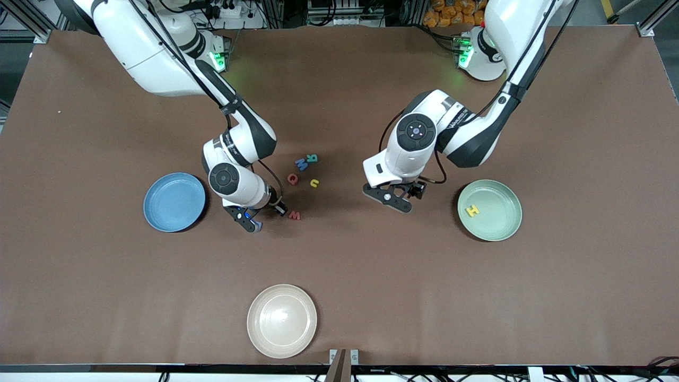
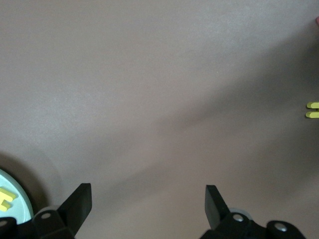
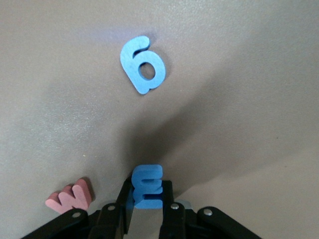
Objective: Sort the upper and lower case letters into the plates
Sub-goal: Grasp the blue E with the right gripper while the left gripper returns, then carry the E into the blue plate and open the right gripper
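Note:
My right gripper [image 1: 253,223] is shut on a blue lowercase m [image 3: 148,186], low over the table between the blue plate [image 1: 174,201] and a red w [image 1: 294,215]. The right wrist view shows the w [image 3: 70,196] beside the fingers and a blue g [image 3: 143,64] flat on the table. A teal R [image 1: 313,157], blue M [image 1: 301,163], red Q [image 1: 292,179] and yellow u [image 1: 314,183] lie mid-table. A yellow H [image 1: 472,210] lies in the mint green plate [image 1: 504,225]. My left gripper [image 1: 395,200] is open and empty over bare table between the letters and that plate.
A cream-beige plate [image 1: 281,320] sits near the table's front edge, nearest the front camera. The left wrist view shows the mint plate's rim [image 2: 20,199] and the yellow u [image 2: 313,110] at its edges. The brown tabletop is bare around the plates.

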Tool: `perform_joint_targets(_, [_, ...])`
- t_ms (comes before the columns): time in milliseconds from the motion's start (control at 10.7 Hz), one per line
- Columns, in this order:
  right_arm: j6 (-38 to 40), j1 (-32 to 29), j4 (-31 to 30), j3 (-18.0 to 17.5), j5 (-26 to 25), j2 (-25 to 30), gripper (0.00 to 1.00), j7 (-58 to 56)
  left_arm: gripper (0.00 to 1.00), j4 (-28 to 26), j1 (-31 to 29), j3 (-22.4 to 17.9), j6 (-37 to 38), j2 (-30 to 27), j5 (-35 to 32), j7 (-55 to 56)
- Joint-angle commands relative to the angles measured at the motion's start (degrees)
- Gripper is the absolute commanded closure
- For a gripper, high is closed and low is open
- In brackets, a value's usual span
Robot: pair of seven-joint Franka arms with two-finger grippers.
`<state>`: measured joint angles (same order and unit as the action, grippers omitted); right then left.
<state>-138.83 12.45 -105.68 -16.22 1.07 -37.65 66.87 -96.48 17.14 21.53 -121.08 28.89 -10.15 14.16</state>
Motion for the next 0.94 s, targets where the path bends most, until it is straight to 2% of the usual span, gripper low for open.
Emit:
perform_joint_targets(0, [-1.2,-0.3,-1.3,-0.3,-0.9,0.3,1.0,1.1,0.0,0.8,0.1,0.1,-0.2,-0.2,-1.5,1.1])
perform_joint_targets(375, [-0.1,-1.1,-0.9,-0.4,-0.9,2.0,1.0,-1.8,0.0,0.7,1.3,0.3,-0.2,-0.5,-2.1,-0.1])
perform_joint_targets(843, [16.4,-9.8,-1.1,-0.7,0.0,11.4,1.0,-15.8,0.0,0.8,2.6,3.8,-0.9,0.8,-4.9,-7.5])
